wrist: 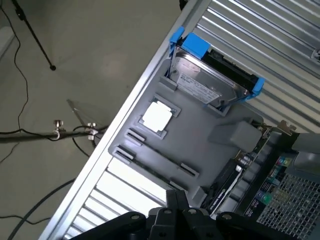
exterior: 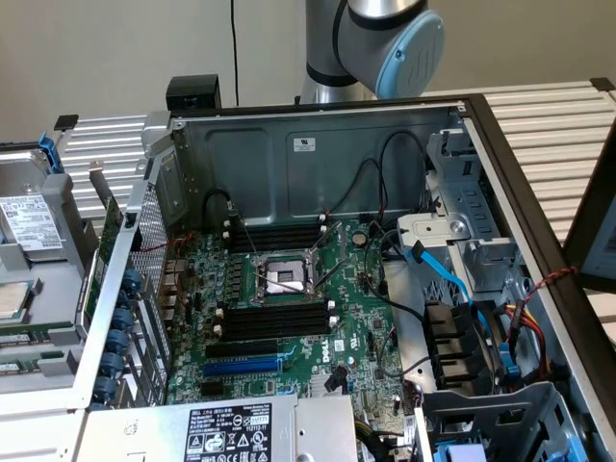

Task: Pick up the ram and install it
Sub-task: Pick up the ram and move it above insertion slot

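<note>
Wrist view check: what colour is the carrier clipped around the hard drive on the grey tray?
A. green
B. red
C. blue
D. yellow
C: the hard drive sits in a blue carrier, at one end of the grey tray.

slatted table (exterior: 549, 125), computer case (exterior: 260, 164), grey tray (wrist: 200, 145)

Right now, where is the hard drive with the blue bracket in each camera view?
Exterior view: the hard drive sits at the exterior view's left edge, on the grey tray beside the open computer case.
Wrist view: the hard drive lies at one end of the grey tray, against the ribbed tabletop.
Shared landmark: the pale square chip on that tray.
</note>
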You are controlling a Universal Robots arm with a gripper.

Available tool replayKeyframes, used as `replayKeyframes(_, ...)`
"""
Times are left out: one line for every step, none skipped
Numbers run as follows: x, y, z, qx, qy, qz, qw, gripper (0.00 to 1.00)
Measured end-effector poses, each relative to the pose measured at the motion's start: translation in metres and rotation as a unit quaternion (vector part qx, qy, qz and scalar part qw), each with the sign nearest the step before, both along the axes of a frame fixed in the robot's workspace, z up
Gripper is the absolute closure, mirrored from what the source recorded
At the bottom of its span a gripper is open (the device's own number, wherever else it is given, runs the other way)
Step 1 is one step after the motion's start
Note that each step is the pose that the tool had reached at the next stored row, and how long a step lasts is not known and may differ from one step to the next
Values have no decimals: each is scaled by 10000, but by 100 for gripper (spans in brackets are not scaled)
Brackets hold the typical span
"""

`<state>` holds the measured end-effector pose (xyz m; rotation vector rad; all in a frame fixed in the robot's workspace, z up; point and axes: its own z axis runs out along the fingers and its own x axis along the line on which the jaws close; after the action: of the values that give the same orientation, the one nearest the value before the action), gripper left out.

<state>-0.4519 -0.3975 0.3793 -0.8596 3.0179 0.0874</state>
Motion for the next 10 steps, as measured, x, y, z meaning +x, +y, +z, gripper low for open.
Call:
replayKeyframes(-16, 3, -1, 0, 0, 25, 10000, 89)
replayKeyframes(-35, 9, -3, -2, 1, 43, 10000, 89)
replayKeyframes(-44, 13, -5, -4, 0, 71, 10000, 89)
replayKeyframes(-46, 13, -10, -4, -1, 134, 9999, 89)
replayKeyframes(-47, 13, -14, -5, 0, 218, 9998, 89)
replayKeyframes(-47, 13, -18, -5, 1, 308, 9995, 89)
replayKeyframes(-48, 13, -21, -5, 1, 397, 9992, 89)
replayKeyframes(-48, 13, -24, -5, 0, 487, 9988, 89)
replayKeyframes(-48, 13, -26, -5, 0, 576, 9983, 89)
replayKeyframes(-48, 13, -28, -4, -1, 669, 9978, 89)
